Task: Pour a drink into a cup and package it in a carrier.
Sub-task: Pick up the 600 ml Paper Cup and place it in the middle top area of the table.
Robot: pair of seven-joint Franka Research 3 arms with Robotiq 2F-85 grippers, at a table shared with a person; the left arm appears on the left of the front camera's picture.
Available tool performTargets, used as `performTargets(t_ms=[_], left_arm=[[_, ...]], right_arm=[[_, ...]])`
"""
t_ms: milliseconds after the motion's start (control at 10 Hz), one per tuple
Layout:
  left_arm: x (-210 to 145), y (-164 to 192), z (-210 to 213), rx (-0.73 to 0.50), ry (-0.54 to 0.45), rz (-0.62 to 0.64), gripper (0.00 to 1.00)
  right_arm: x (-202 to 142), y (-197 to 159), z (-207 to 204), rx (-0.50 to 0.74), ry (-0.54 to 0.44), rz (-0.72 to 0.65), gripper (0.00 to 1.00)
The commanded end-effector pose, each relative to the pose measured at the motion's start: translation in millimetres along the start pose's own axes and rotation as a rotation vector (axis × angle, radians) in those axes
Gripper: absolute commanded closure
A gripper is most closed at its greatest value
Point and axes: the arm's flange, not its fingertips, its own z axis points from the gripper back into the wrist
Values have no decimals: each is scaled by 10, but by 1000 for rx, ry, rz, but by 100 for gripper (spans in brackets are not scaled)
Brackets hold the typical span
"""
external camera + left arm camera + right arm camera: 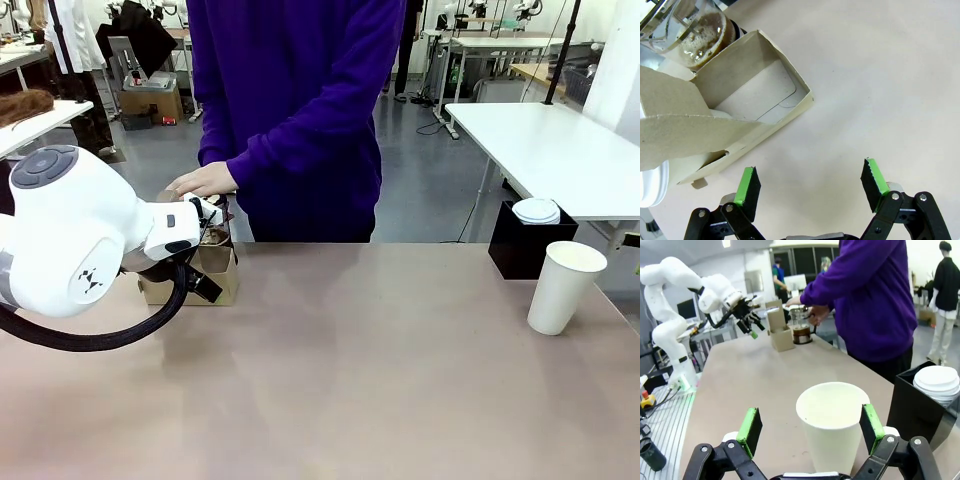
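The brown cardboard carrier (190, 280) stands at the table's far left, its flaps open (745, 100). Just behind it is the glass pitcher (800, 329) holding the dark, foamy drink (705, 35), and the person's hand (816, 315) is at the pitcher's handle. My left gripper (811, 185) hovers open over the bare table beside the carrier, touching nothing. The white paper cup (565, 285) stands lidless at the far right. My right gripper (810, 424) is open, with the cup (832, 425) upright just beyond its green pads (751, 429), ungripped.
A black box (520, 250) with a stack of white lids (537, 210) on top stands behind the cup at the table's right edge. The person in a purple sweater (300, 110) stands at the far side. The left arm's bulky wrist (70, 230) hides part of the carrier.
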Motion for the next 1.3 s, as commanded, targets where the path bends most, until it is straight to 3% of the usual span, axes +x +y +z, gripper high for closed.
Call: performTargets(t_ms=[0,500,1200], left_arm=[[-2,0,2,-1,-1,0,0],[-2,0,2,-1,-1,0,0],[-2,0,2,-1,-1,0,0]], right_arm=[[-198,-56,40,-45,-68,75,0],[-605,-125,-125,-89,-83,44,0],[-785,-200,-369,-114,-54,19,0]])
